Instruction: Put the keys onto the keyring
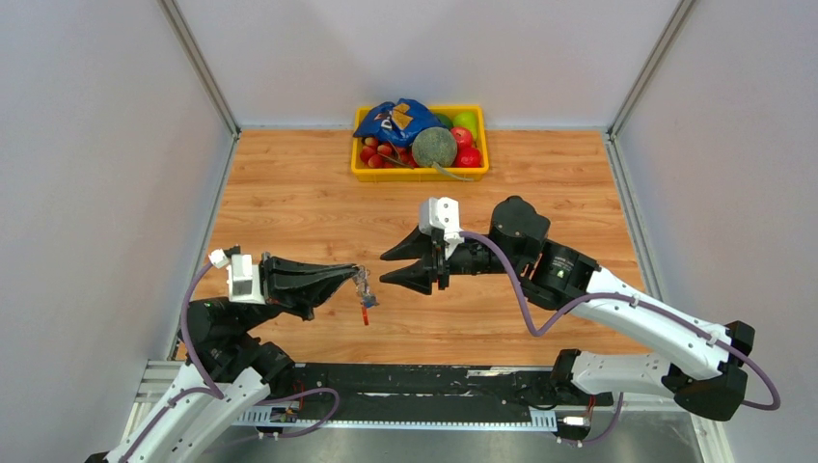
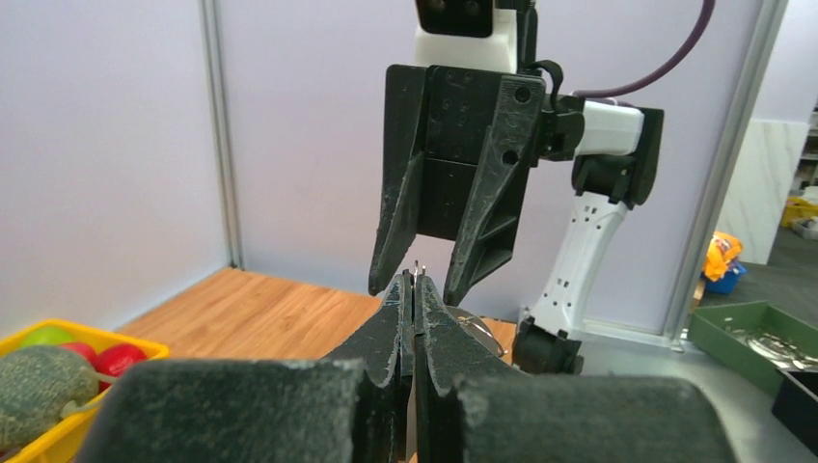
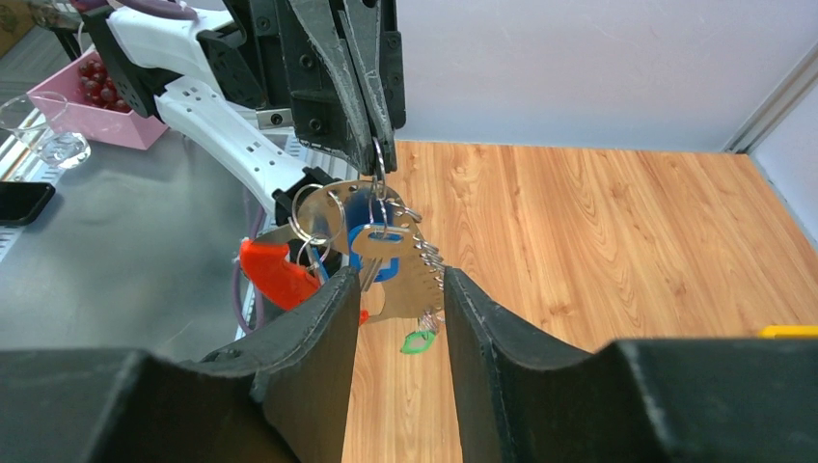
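One yellow tray [image 1: 420,175] at the far edge held a blue bag [image 1: 395,120], red and green fruit [image 1: 467,156] and a grey-green melon [image 1: 436,147]; the keyring [image 1: 365,289], red clip and silvery strip, hung over the table [image 1: 289,193] from the tight-pinched left gripper [image 1: 355,274]; the right gripper [image 1: 384,267] stood parted beside it, empty; only the right wrist view showed blue-headed keys [image 3: 371,256] and a green tag [image 3: 418,341].
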You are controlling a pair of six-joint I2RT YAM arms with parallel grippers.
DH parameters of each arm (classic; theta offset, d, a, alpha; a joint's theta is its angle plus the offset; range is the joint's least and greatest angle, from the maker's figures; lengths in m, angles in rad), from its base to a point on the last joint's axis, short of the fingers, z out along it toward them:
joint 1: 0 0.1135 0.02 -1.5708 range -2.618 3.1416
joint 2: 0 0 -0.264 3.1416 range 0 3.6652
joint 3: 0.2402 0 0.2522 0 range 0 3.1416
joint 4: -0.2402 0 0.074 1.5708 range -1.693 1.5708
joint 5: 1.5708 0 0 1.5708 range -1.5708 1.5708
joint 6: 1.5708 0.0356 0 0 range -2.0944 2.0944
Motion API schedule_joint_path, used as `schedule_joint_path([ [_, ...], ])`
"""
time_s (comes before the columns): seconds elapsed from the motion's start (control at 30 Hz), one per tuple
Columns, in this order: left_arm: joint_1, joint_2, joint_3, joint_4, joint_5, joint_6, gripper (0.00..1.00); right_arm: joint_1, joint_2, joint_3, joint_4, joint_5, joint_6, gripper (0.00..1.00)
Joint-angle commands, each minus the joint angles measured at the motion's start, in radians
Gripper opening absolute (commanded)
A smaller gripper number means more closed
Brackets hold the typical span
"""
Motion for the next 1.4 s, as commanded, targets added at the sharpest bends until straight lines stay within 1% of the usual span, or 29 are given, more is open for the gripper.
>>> schedule_joint_path([
  [0.0, -0.001, 0.024, 0.001, 0.155, 0.036, -0.093, 0.0, 0.001, 0.016, 0.083, 0.001, -0.068, -0.011, 0.4],
  [0.27, -0.001, 0.038, -0.014, 0.237, 0.057, -0.159, 0.0, 0.002, 0.033, 0.134, 0.001, -0.124, 0.014, 0.37],
  [0.47, -0.001, 0.042, -0.033, 0.275, 0.049, -0.182, 0.0, 0.003, 0.053, 0.159, 0.001, -0.159, 0.04, 0.34],
  [0.77, -0.001, 0.07, -0.048, 0.342, 0.042, -0.2, 0.0, 0.014, 0.091, 0.185, 0.0, -0.166, 0.057, 0.31],
  [1.13, -0.001, 0.073, -0.052, 0.362, 0.042, -0.201, 0.0, 0.021, 0.113, 0.196, 0.001, -0.169, 0.063, 0.25],
  [1.37, -0.001, 0.07, -0.053, 0.365, 0.041, -0.202, 0.0, 0.031, 0.123, 0.207, 0.001, -0.169, 0.066, 0.24],
])
